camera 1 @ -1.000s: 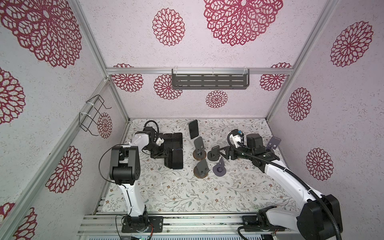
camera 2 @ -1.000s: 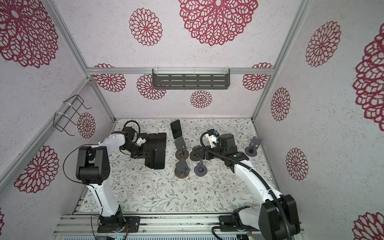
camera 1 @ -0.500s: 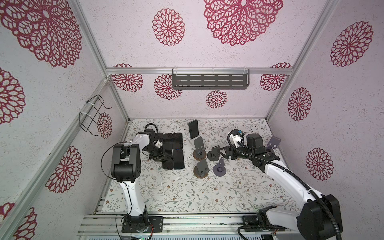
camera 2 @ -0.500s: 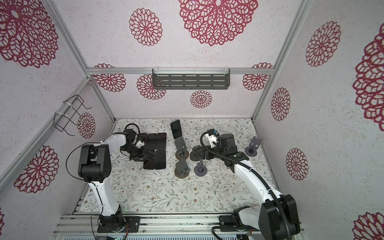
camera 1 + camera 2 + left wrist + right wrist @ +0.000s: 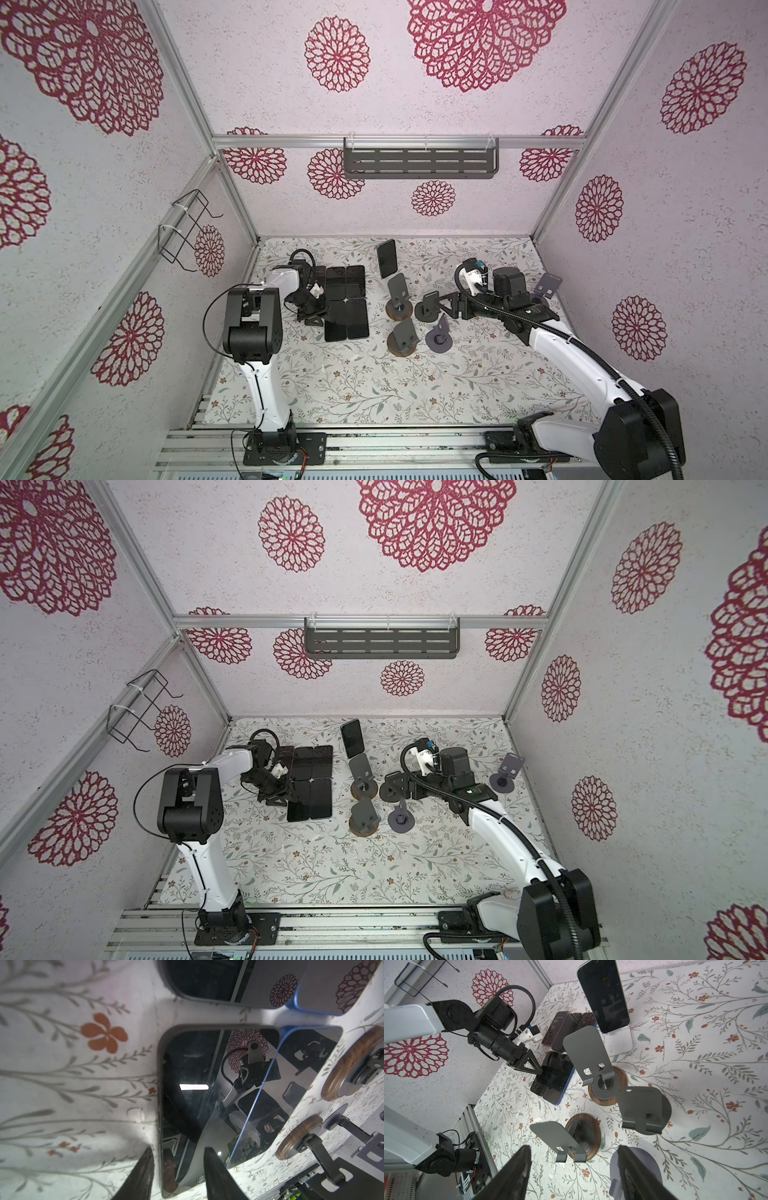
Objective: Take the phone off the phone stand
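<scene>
I read the table from its near edge outward and place everything against the block of flat phones [image 5: 345, 302], several dark handsets lying face up, side by side, on the flowered table [image 5: 374, 386].

Nearest, to the right of the block's near end, stands an empty wooden-base stand [image 5: 401, 338]. A grey-purple stand [image 5: 438, 337] is just beside it.

At the block's near left corner is the left gripper [image 5: 311, 321]. Its jaws are apart and they grasp nothing. One finger [image 5: 143, 1169] is over the cloth outside the edge, and the other is above the screen of the corner handset [image 5: 187, 1095]. I cannot tell if it touches the glass. This handset lies flat against a blue-edged neighbour [image 5: 291, 1084].

A little farther, right of the block, are a second wooden-base stand [image 5: 398, 297] and a dark stand [image 5: 429, 306]. The right gripper [image 5: 444, 305] is just beside the dark stand, released wide and empty.

Beyond the block's far right corner the phone [image 5: 386, 258] stands upright. It leans in the white phone stand [image 5: 618, 1041], well apart from both grippers.

On the back wall hangs a grey shelf [image 5: 419, 163].
</scene>
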Tool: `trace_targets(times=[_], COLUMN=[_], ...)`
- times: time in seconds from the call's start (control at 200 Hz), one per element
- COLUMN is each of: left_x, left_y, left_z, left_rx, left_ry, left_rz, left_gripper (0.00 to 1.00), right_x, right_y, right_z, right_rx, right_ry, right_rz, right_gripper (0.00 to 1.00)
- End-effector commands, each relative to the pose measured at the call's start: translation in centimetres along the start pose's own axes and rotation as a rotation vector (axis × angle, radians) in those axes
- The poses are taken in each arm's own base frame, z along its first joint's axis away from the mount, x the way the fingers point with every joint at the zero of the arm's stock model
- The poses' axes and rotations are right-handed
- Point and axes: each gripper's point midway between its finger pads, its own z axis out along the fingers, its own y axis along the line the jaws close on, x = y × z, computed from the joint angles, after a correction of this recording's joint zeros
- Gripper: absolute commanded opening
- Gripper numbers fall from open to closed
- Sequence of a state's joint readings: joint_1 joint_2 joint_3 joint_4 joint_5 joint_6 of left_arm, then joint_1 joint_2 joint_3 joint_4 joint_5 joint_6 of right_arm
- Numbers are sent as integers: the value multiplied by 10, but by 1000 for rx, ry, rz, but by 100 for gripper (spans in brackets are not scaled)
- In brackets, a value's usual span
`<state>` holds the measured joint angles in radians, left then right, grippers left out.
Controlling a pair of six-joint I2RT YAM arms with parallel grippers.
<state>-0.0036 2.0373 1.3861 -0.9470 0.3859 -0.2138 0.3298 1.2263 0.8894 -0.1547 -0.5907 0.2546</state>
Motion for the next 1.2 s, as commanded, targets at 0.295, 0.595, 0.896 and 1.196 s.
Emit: trace_targets(times=[0.295, 0.595, 0.896, 1.196], left_x=[-7, -11, -6, -4], left_y=[-3, -32, -70, -153], left_z=[-17, -60, -118, -176], left_rx=[-9, 45, 56, 120], left_ry=[-77, -202, -429, -940], left_rz=[55, 127, 244, 478], left_gripper=[43, 48, 63, 59], right_x=[-9, -19, -23, -28], right_y=[3, -2, -10, -7], right_z=[-8, -22, -36, -42], right_rx=[12, 97, 184, 179], right_ry=[-39, -76, -123, -155], right_rz=[-18, -18, -17, -10], right_gripper=[69, 68, 68, 68])
